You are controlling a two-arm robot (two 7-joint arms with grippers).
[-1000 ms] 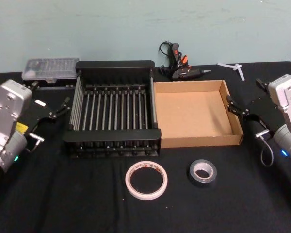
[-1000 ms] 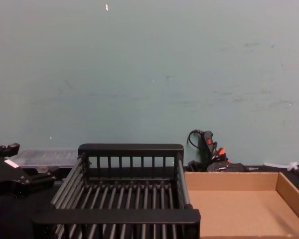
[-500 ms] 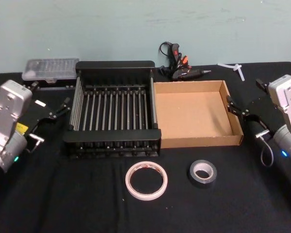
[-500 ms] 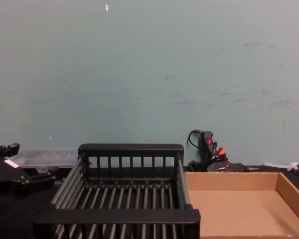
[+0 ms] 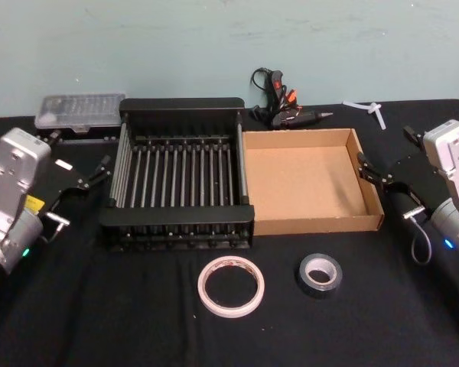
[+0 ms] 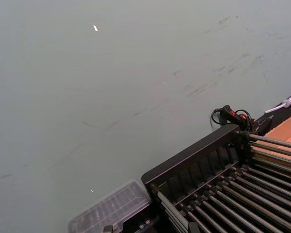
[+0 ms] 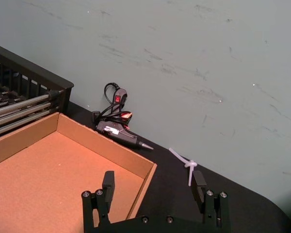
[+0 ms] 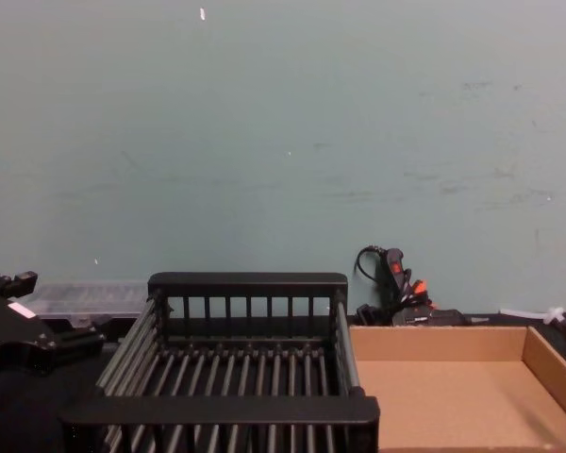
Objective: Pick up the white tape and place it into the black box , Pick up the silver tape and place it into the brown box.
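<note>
**Both tapes untouched, both arms waiting at the sides**

Head view: white tape [image 5: 231, 285] flat on the black surface [image 5: 122, 321], just in front of the black box [image 5: 176, 172]. Silver tape [image 5: 320, 273] to its right, apart from it, in front of the brown box [image 5: 310, 181]. Boxes side by side, touching or nearly so, nothing inside either. Left pincer [image 5: 92, 177] beside the black box's left wall, spread and grasping nothing. Right pincer [image 5: 378, 174] at the brown box's right wall, likewise spread and bare. Glue gun [image 5: 284, 107] and clear case [image 5: 78, 110] at the back, out of the way.

Left wrist view: far rim of the black box [image 6: 194, 162] and its barred floor, the clear case [image 6: 109, 211] beyond.

Right wrist view: right pincer [image 7: 153, 187] released, fingers wide, above the brown box's [image 7: 53, 174] far corner; glue gun [image 7: 119, 124] and a white cable tie [image 7: 184, 162] behind.

Chest view: black box [image 8: 247, 283] and brown box [image 8: 453, 392] from the side, left pincer [image 8: 52, 344] low at the left.

Judged stage: the very start, first pickup not begun. Next move: probably bring the left pincer back toward the white tape, lower it over one side of the thin ring, close across the band, then lift clear of the box rim.
</note>
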